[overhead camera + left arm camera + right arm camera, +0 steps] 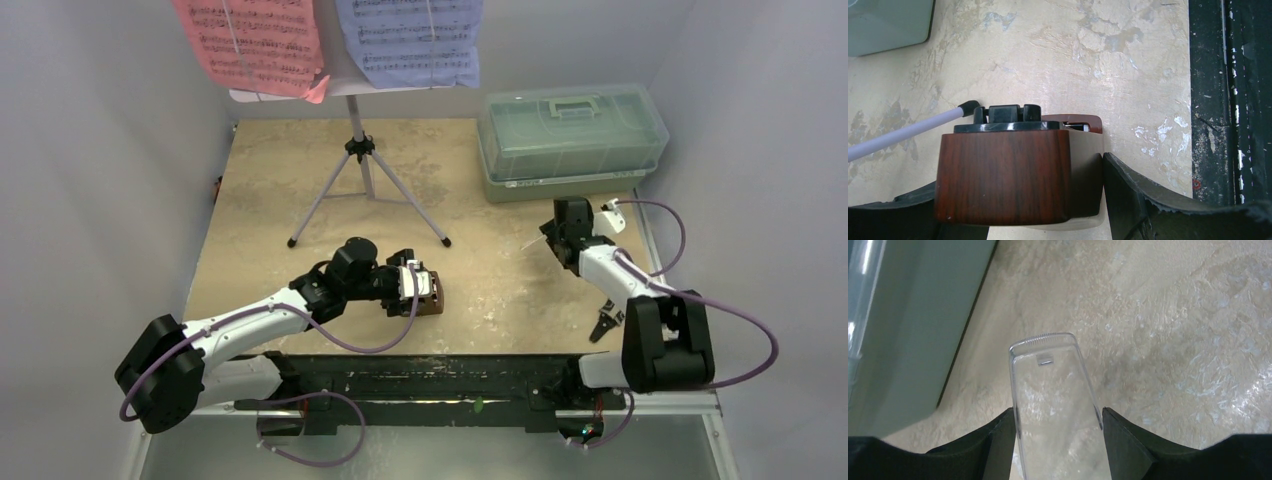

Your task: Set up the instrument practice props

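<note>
Metronome [1003,175], woodgrain, in left claw [1015,200]; clear plastic cover [1053,385] in right claw [1058,440].

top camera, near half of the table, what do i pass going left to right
small brown wooden metronome → clear flat plastic piece held at the right arm's tip → small black pliers

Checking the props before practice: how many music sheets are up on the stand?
2. The pink sheet is on the left of the music stand, the pale-blue sheet on the right, side by side. Others could be hidden behind them.
</note>
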`<state>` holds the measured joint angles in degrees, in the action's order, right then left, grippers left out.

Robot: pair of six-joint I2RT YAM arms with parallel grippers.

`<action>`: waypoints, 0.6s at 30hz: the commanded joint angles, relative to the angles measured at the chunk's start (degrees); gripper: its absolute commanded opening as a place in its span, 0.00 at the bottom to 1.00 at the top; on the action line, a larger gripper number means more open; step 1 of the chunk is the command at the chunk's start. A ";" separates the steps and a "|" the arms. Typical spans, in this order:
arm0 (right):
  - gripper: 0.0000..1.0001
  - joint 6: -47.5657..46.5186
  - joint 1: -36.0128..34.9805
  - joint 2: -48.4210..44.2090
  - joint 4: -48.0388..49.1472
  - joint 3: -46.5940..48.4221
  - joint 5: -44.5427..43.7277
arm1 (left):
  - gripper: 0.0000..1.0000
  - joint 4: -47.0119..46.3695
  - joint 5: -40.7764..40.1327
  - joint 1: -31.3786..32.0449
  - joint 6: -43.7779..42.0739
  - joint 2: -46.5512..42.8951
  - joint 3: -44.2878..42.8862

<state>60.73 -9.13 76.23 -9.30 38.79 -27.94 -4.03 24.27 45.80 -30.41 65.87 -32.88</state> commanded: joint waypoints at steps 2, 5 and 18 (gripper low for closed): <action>0.00 6.42 7.88 9.42 -8.67 9.42 8.66 | 0.32 -0.69 -1.25 0.26 -0.08 -0.78 0.72; 0.14 4.29 8.98 15.21 -10.93 13.14 8.79 | 0.31 -0.69 -1.27 0.40 -0.04 -0.81 0.76; 0.99 -31.91 6.23 -11.15 34.30 -9.13 37.15 | 0.29 0.01 -0.52 0.34 -0.61 0.89 0.07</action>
<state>47.00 -0.54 76.62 -1.91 37.19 -14.02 -4.03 24.01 45.89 -30.06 65.87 -32.88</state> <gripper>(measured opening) 0.987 0.675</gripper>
